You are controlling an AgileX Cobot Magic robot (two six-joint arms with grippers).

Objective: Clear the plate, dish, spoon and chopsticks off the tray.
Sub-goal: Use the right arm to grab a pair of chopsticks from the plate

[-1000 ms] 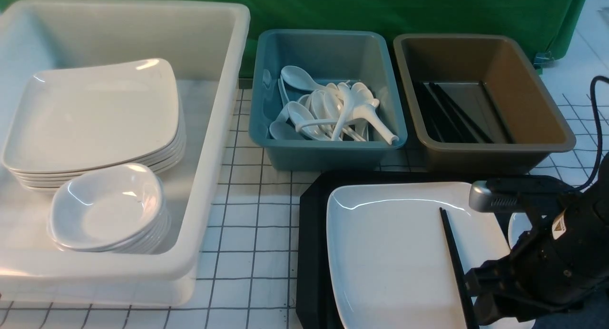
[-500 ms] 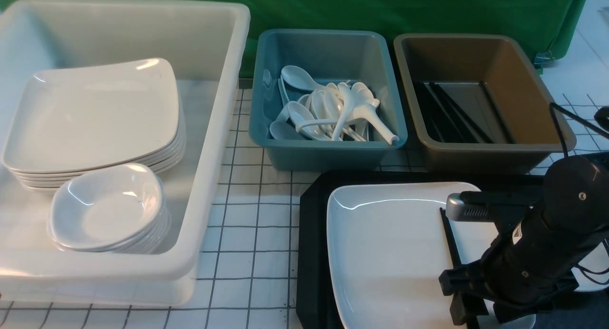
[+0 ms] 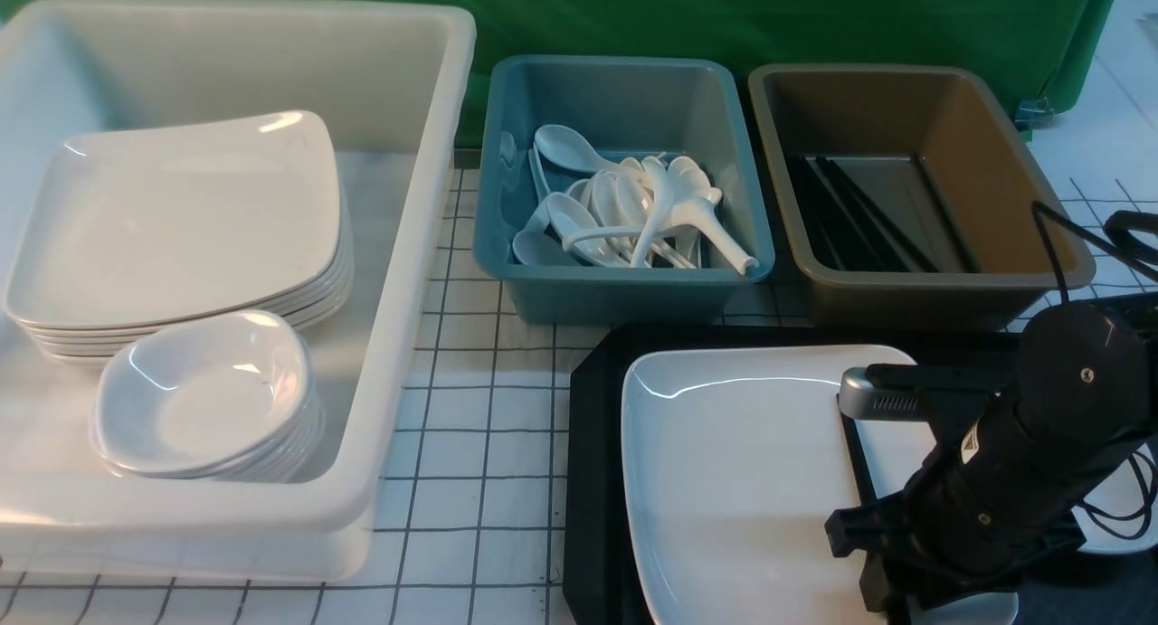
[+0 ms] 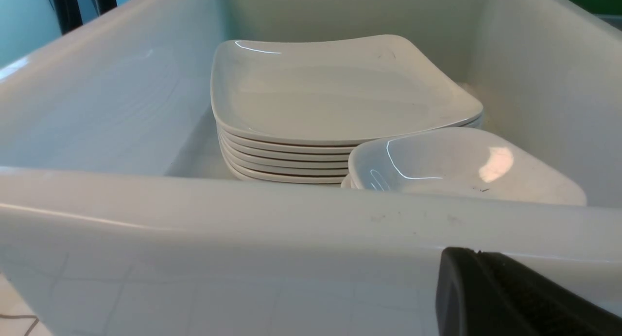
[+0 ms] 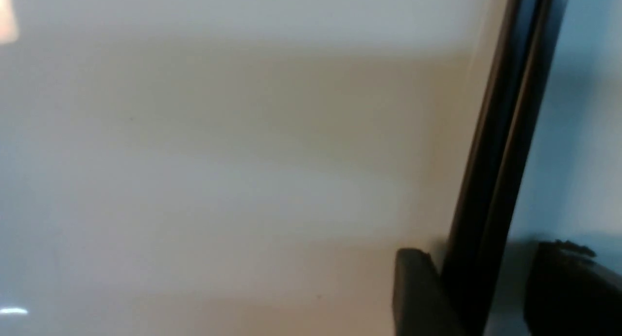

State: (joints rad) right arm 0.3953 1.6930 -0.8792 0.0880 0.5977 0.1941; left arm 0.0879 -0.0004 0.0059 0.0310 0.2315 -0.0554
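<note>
Two long thin black chopsticks (image 3: 856, 453) lie side by side on the right part of the large glossy white square plate (image 3: 742, 480), running from near its far edge toward the robot. The right gripper (image 3: 882, 593) is low over their near end. In the right wrist view its dark fingers (image 5: 418, 297) stand on either side of the sticks, one close against them and the other a little apart, so the jaws are spread and not yet closed on anything. The plate sits on the large black rectangular plastic tray (image 3: 590, 480), well inside its raised rim.

Just beyond the tray stand a teal plastic tub (image 3: 624, 292) holding a heap of white soup spoons (image 3: 633, 213) and, to its right, a brown plastic tub (image 3: 941, 292) with more black sticks (image 3: 859, 213) on its floor. To the left, a big white tub (image 3: 403, 272) holds a stack of square plates (image 3: 172, 218) with a stack of small white dishes (image 3: 204, 394) in front of it. Everything rests on a white cloth with a dark grid (image 3: 470, 444). Of the left gripper (image 4: 510, 299), only the black fingers show, just outside the white tub's near wall, and the gripper is closed on nothing.
</note>
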